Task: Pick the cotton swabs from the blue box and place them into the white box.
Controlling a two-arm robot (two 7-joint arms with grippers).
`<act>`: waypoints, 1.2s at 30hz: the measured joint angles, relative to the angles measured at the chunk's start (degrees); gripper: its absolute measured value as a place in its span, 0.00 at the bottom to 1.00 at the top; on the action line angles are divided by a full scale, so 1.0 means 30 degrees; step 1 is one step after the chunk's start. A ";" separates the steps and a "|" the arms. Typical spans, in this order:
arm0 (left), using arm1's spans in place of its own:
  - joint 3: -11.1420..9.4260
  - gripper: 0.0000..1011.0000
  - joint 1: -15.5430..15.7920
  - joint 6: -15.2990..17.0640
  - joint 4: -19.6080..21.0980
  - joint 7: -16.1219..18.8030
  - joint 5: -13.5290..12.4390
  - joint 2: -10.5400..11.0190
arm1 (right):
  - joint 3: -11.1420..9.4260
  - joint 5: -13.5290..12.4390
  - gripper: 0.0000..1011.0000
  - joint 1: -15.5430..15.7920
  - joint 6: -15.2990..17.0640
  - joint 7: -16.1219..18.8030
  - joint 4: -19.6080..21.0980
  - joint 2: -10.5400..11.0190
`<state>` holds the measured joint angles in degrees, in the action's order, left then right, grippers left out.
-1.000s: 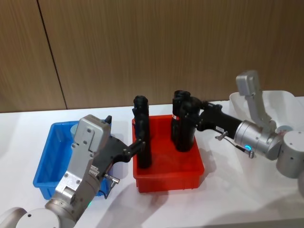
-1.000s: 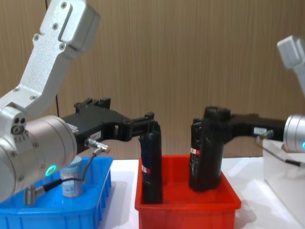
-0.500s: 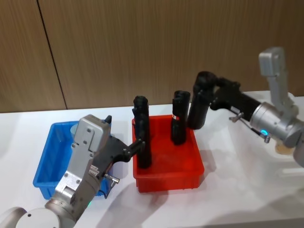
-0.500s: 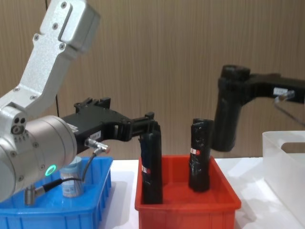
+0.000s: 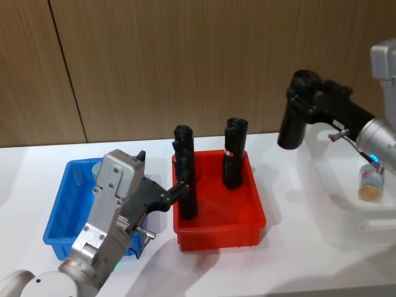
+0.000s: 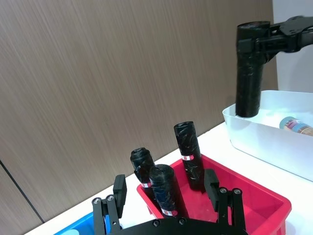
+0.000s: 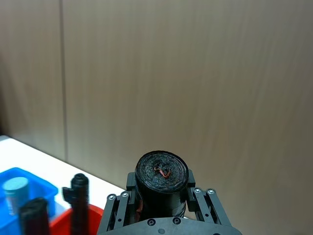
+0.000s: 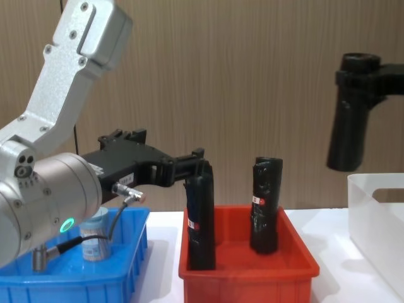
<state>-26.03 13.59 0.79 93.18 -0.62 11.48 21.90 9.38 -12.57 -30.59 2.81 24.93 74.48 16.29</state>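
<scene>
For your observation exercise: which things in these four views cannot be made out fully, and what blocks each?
- Blue box: head view, near corner hidden by the left arm.
- Cotton swabs jar in it: chest view, partly behind the arm and cable.
- White box: chest view, cut by the right edge.
- Right gripper: wrist view, fingers partly hidden by the held black roll.

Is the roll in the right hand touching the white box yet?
Apart. In the chest view the black roll held by the right hand hangs with wall showing between its lower end and the white box's rim.
</scene>
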 joint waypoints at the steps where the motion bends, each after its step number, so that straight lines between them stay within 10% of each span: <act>1: 0.0000 0.99 -0.0001 0.0000 0.0000 -0.0001 0.0000 0.0000 | -0.0084 0.0101 0.54 0.0092 0.0219 -0.0315 0.0248 0.0097; 14: 0.0000 0.99 0.0000 0.0000 0.0000 0.0000 0.0000 0.0000 | -0.0881 0.0998 0.54 0.0511 0.2350 -0.2796 0.1141 0.0905; 27: 0.0000 0.99 0.0000 0.0000 0.0000 0.0000 0.0000 -0.0001 | -0.1483 0.1358 0.54 -0.0010 0.3816 -0.3779 -0.0845 0.1368; 36: 0.0000 0.99 -0.0001 0.0001 0.0000 0.0000 0.0000 0.0000 | -0.1667 0.1377 0.78 -0.0363 0.3896 -0.3774 -0.1941 0.1492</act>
<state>-26.03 13.59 0.80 93.18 -0.62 11.48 21.89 4.38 -8.44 -31.68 14.50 13.61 68.66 20.77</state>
